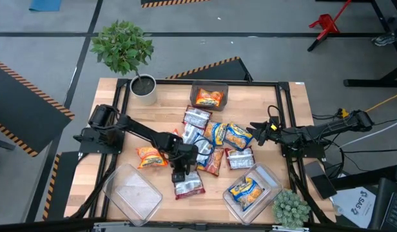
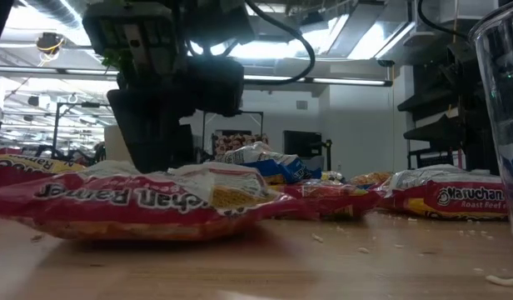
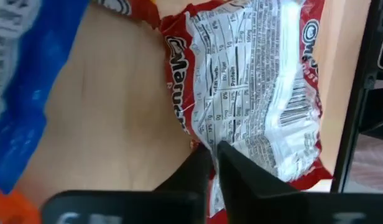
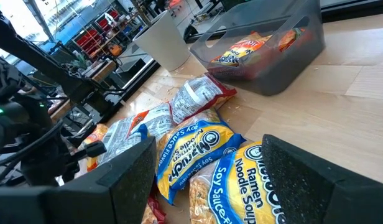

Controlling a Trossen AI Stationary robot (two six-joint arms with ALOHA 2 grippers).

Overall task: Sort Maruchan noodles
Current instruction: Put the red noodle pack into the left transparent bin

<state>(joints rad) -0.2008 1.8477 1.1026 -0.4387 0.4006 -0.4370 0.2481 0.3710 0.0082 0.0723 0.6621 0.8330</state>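
Observation:
A silver-white-and-dark-red noodle packet (image 1: 188, 186) lies label side up near the table's front, between two clear bins. My left gripper (image 1: 179, 173) stands over its far end, slanting down, shut on it. More Maruchan noodles (image 1: 214, 138), blue-and-yellow, orange and silver-red, lie heaped mid-table. One orange packet (image 1: 150, 156) lies apart at the left. My right gripper (image 1: 260, 133) waits open at the pile's right side, holding nothing; the right wrist view looks past it (image 4: 210, 186) at the blue-and-yellow packets (image 4: 198, 155). My left gripper pinches the silver-red packet between its two fingers (image 3: 232, 163) at the packet's far edge (image 3: 201, 138), where the red border meets the white label. The fingers slant down from the table's left. The packet (image 2: 140, 200) lies flat on the table.
A clear bin (image 1: 209, 96) at the far middle holds an orange packet. A clear bin (image 1: 130, 191) stands near left with no packets in it. Another clear bin (image 1: 252, 191), near right, holds a blue-and-yellow packet. A potted plant (image 1: 144, 87) stands far left, a small succulent (image 1: 290, 207) near right.

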